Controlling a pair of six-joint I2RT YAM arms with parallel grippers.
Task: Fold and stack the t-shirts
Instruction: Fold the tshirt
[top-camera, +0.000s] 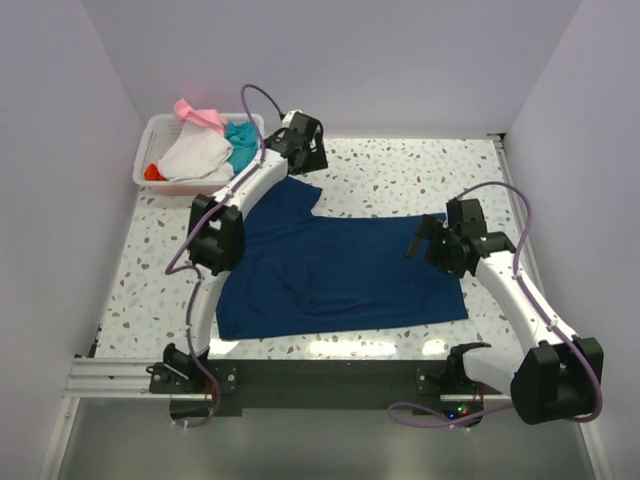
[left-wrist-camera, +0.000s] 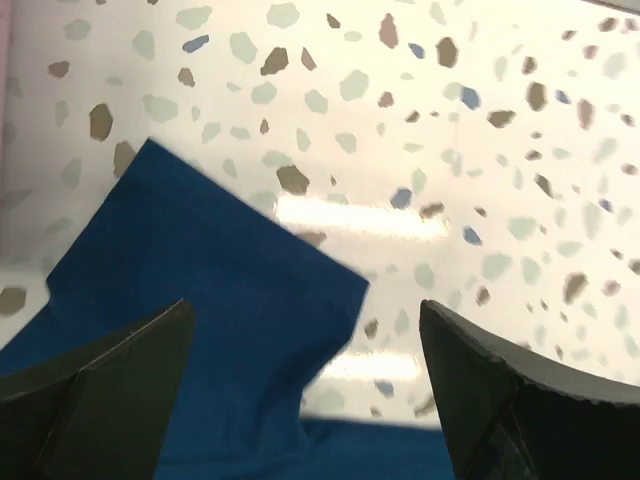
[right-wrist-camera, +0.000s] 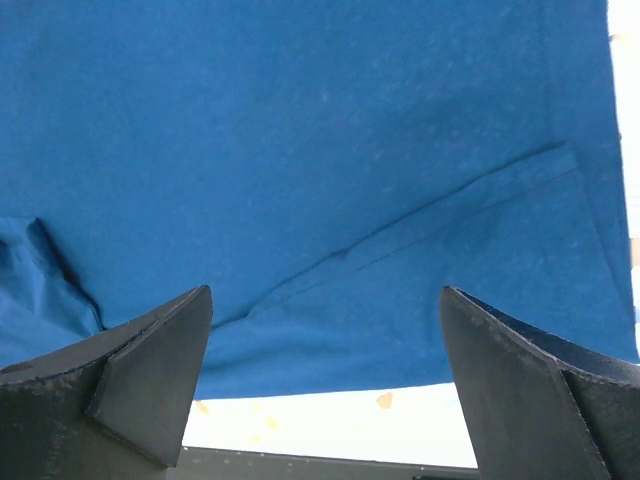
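A dark navy-blue t-shirt (top-camera: 340, 270) lies spread on the speckled table (top-camera: 420, 170), with one sleeve (top-camera: 298, 195) reaching toward the back. My left gripper (top-camera: 308, 158) hangs open above that sleeve's tip. In the left wrist view the sleeve (left-wrist-camera: 200, 290) lies under and between the fingers, and the left gripper (left-wrist-camera: 305, 330) holds nothing. My right gripper (top-camera: 420, 238) is open over the shirt's right side. In the right wrist view its fingers straddle the cloth (right-wrist-camera: 320, 180) near its hem, and the right gripper (right-wrist-camera: 325, 300) is empty. White (top-camera: 195, 155), teal (top-camera: 241, 140), pink (top-camera: 200, 115) and orange-red (top-camera: 152, 172) tees sit in the basket.
The white plastic basket (top-camera: 141, 165) stands at the back left corner against the wall. Lilac walls close in the table on the left, back and right. A metal rail (top-camera: 110, 378) runs along the near edge beside the arm bases.
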